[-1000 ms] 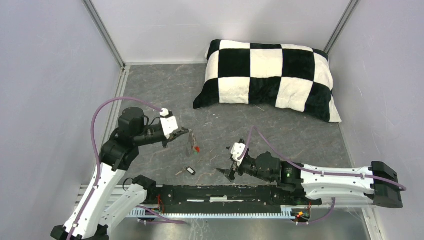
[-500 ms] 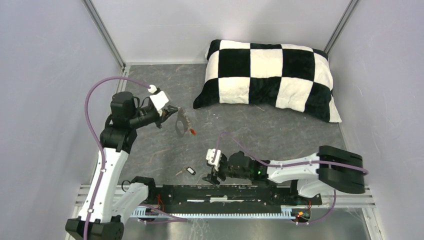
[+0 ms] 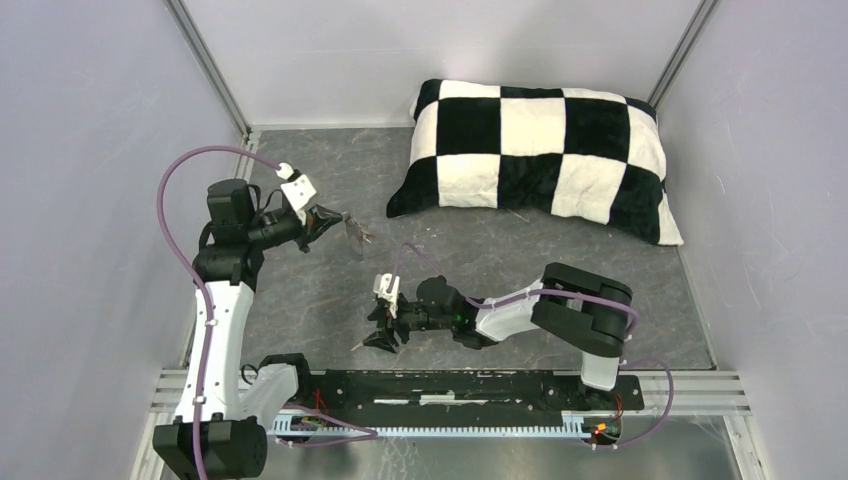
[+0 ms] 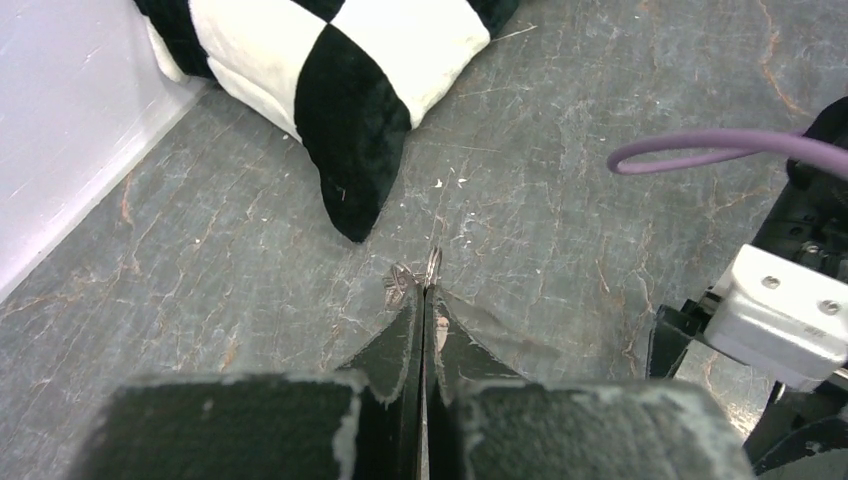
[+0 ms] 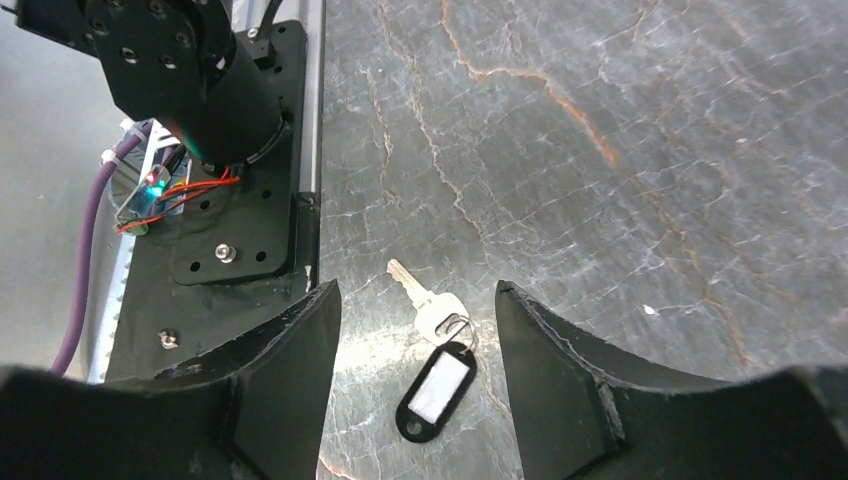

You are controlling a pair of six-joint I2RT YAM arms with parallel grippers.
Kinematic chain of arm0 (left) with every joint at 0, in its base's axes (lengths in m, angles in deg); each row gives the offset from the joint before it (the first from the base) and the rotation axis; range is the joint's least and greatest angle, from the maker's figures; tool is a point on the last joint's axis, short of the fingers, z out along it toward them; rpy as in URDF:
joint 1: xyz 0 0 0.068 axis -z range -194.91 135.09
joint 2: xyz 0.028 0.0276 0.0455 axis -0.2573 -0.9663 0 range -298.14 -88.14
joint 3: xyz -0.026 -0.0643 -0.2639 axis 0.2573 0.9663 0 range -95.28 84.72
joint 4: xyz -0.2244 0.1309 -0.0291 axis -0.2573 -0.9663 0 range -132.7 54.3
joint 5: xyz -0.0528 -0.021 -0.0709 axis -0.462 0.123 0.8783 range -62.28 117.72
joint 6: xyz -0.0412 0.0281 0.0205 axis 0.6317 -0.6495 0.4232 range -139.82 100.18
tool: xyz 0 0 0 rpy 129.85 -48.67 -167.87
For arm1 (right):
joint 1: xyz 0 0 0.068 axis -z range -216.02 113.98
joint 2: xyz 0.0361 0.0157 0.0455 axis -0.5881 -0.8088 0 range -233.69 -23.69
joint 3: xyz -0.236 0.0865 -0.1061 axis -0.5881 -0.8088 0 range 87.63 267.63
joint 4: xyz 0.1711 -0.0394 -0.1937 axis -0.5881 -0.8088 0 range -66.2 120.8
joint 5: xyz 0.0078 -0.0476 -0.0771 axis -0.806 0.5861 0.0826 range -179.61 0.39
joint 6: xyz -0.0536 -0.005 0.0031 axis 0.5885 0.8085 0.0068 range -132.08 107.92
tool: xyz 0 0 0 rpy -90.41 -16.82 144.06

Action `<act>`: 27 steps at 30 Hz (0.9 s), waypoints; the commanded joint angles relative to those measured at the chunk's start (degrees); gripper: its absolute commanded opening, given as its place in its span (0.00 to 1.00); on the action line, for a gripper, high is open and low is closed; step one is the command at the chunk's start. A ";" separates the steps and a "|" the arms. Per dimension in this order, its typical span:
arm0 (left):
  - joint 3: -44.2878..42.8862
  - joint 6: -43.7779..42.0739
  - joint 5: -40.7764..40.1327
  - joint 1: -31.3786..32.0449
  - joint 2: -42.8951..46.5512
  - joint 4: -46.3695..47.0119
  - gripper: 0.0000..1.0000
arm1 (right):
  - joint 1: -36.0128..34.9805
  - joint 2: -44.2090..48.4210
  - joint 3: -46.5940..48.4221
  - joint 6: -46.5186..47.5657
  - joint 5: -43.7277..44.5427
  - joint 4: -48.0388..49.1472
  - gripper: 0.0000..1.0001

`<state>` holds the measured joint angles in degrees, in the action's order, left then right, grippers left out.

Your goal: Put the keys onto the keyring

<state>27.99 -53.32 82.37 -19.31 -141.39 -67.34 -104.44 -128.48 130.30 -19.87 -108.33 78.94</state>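
My left gripper is raised over the left part of the floor and shut on the keyring, a flat grey piece hanging off its tips. In the left wrist view the shut gripper shows only a thin metal loop of the keyring and a small metal key past the tips. My right gripper hovers low near the front rail, open. Between its jaws in the right wrist view lies a silver key joined to a black oblong tag, flat on the floor and untouched.
A black-and-white checked pillow lies at the back right, its corner ahead of the left gripper. The black front rail and a base plate sit just left of the key. Grey walls close in both sides.
The left arm has carried the keyring back to the left. The right arm has swung left to hover over the black-tagged key, and its jaws have narrowed.
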 commanded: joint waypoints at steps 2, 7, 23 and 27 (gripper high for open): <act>0.61 -2.96 4.45 -1.29 0.06 0.15 0.02 | 0.10 -3.84 2.24 -0.01 -1.66 2.73 0.63; 0.96 -2.89 5.53 -1.38 0.32 -0.30 0.02 | 0.84 -5.12 1.91 1.44 -0.66 1.53 0.62; 1.71 -3.16 5.84 -1.35 1.83 -2.22 0.02 | -0.03 -8.75 1.43 2.34 -0.44 1.24 0.42; 1.78 -3.15 5.50 -1.38 1.82 -2.43 0.02 | -0.64 -9.23 2.11 3.02 0.93 1.15 0.40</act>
<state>29.74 -53.99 86.37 -20.34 -140.56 -70.12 -104.31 -136.64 131.02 -18.17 -108.66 78.55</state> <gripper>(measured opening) 0.022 0.406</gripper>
